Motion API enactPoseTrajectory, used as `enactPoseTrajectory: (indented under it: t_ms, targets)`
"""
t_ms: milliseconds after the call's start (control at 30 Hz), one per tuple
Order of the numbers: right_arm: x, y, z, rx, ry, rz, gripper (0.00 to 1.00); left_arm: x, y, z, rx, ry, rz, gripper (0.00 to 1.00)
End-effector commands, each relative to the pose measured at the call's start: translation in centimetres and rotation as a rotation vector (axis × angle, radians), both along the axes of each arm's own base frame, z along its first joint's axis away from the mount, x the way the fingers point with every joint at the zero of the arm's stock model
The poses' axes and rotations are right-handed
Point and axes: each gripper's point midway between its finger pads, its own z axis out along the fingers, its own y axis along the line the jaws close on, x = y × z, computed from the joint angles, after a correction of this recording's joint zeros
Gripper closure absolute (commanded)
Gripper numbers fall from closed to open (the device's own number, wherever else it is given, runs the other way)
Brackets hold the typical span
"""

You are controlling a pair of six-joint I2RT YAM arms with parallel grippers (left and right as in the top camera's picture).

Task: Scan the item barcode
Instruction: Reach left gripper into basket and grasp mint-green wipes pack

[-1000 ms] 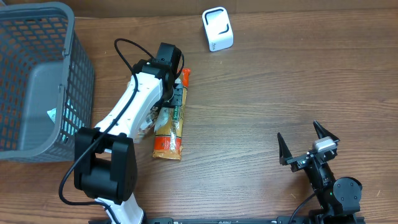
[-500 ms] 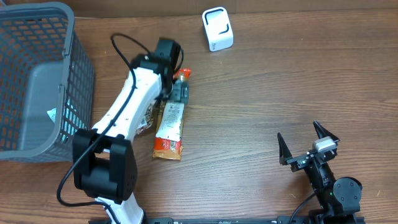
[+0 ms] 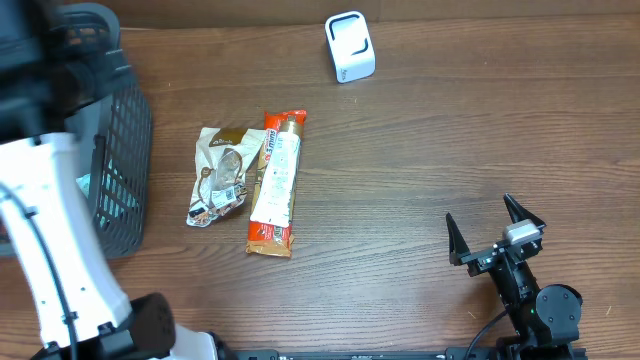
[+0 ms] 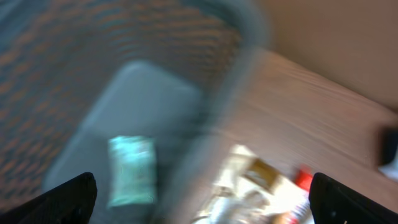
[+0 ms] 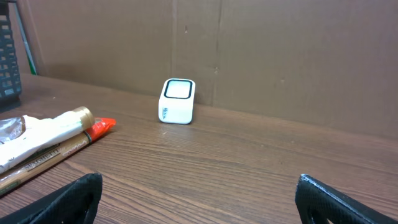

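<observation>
- While the left arm hangs high over the grey basket [image 3: 125, 110], the left gripper [image 4: 202, 202] has its fingers spread wide with nothing between them. Its wrist view is smeared with motion.
- Below that gripper, a little to the left of its centre line, a teal packet [image 4: 130, 171] lies on the basket floor. It looks like the item to fetch for scanning, though the blur hides any print or barcode.
- To do this well, the arm should settle first, then descend straight down with the packet centred between the two fingers.
- The basket's wall runs just right of the packet, under the gripper's right side. The descent should stay inside the rim so no finger catches the mesh.
- The packet looks thin and flat, so the fingers probably need to reach the floor and pinch its edges, not its face.
- Beyond the wall, to the gripper's right, a crumpled wrapper [image 3: 220, 175] and a long orange snack pack [image 3: 275, 185] lie touching side by side on the table [image 3: 450, 130].
- The white scanner [image 3: 349, 46] stands farther off on that same side, well apart from the left gripper. A lifted packet should travel over both packs and meet it barcode first.
- The right gripper [image 3: 497, 240] rests low, jaws apart and empty, with the scanner ahead of it and slightly left, well clear.
</observation>
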Motion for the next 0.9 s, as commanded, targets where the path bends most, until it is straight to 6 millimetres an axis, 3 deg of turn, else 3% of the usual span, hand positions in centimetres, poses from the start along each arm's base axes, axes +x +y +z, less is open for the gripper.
enactPoseTrajectory:
  t_ms: [0, 133, 267, 300, 533, 633, 867]
  targets:
    - [0.1, -0.2, -0.1, 0.006, -0.004, -0.013, 0.00, -1.5, 5.0, -3.2, -0.108, 0.044, 0.122, 0.01]
    - [0.1, -0.2, -0.1, 0.006, -0.004, -0.013, 0.00, -3.1, 9.6, -7.8, -0.217, 0.083, 0.219, 0.00]
    - [0.1, -0.2, -0.1, 0.006, -0.004, -0.013, 0.00, -4.8, 11.6, -14.2, -0.282, 0.191, 0.266, 0.00]
    - [0.1, -0.2, -0.1, 0.006, -0.004, -0.013, 0.00, -5.1, 11.7, -17.1, -0.305, 0.230, 0.268, 0.00]
    - [0.1, -0.2, -0.1, 0.006, -0.004, -0.013, 0.00, -5.5, 10.5, -26.5, -0.347, 0.318, 0.177, 0.00]
    - [0.1, -0.2, -0.1, 0.006, -0.004, -0.013, 0.00, -5.7, 10.2, -29.2, -0.348, 0.335, 0.153, 0.00]
    - [0.1, -0.2, -0.1, 0.006, -0.004, -0.013, 0.00, -5.6, 9.6, -33.1, -0.386, 0.380, 0.104, 0.00]
